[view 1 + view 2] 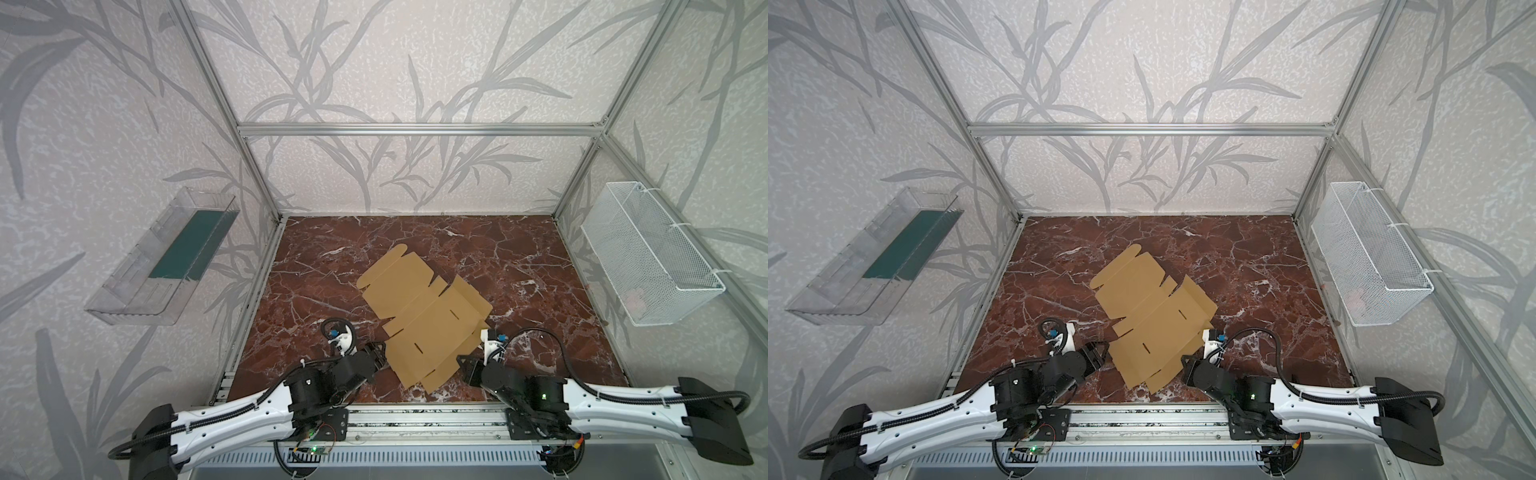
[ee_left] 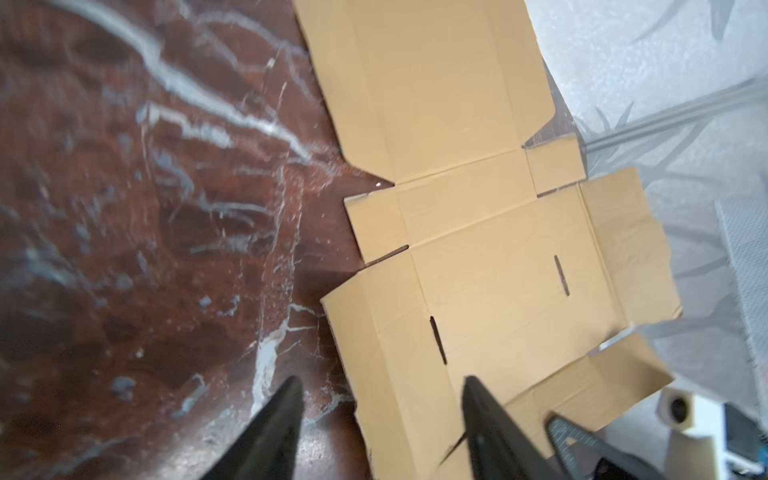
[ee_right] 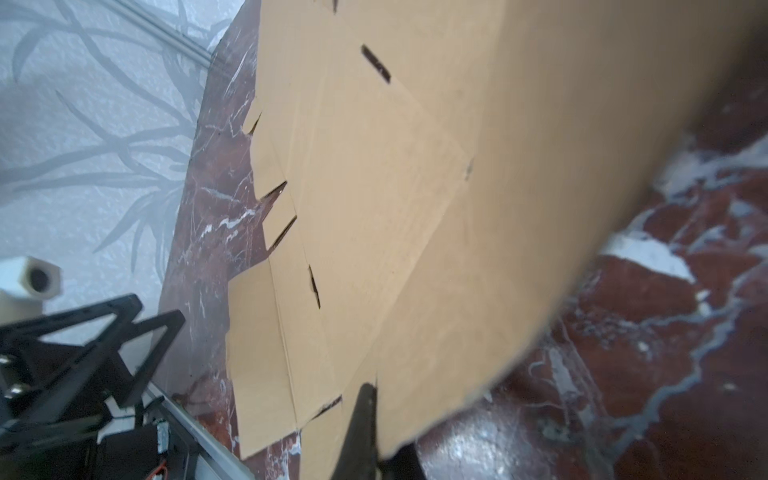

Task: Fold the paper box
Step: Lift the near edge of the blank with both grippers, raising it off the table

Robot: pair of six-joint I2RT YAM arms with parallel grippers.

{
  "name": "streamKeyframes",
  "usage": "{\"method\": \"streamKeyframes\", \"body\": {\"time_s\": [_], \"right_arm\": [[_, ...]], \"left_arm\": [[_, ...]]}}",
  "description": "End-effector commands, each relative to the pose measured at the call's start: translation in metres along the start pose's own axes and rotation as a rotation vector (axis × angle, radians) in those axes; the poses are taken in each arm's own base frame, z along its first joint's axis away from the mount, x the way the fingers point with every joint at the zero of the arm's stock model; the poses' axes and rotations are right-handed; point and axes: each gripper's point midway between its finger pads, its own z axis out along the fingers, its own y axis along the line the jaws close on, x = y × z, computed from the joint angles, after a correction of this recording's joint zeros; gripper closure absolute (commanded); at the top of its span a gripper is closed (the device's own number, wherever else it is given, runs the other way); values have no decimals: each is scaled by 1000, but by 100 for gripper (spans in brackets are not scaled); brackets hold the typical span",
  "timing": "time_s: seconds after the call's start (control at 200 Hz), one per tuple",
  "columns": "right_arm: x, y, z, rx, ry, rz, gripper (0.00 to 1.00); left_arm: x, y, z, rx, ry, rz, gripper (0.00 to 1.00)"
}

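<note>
The paper box (image 1: 419,316) lies on the surface (image 1: 332,249). The left hand (image 2: 382,380) gapes at its edge; the right hand (image 3: 368,390) pinches it.

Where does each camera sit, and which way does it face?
Top views: overhead behind the robot, looking down at the paper box on the table; left arm and right arm show.
Left wrist: looks along the open left gripper, straddling the box's edge.
Right wrist: looks along the right gripper, shut on a flap.
Shared: box slits.
</note>
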Motion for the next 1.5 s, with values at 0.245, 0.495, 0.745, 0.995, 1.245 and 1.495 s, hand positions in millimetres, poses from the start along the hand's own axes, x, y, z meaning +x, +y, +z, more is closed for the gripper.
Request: {"method": "streamKeyframes", "body": {"time_s": [0.245,0.495,0.745,0.995,1.245,1.495], "right_arm": [[-26,32,-58,-50,171,-389,100],[-20,58,-85,-100,334,-573,100],[-24,67,-96,-112,373,-641,100],[-17,70,-91,-110,422,-665,100],[-15,74,-91,-131,434,-674,100],[-10,74,-92,-148,455,-683,100]], "left_arm": [[-91,-128,-59,-70,-103,851,10],[-100,-201,-46,64,-187,1216,4],[-91,-221,-31,343,-167,1329,4],[-56,-209,-16,485,-44,1444,10],[-52,-192,4,438,-38,1540,9],[-45,-181,21,401,11,1589,10]]}}
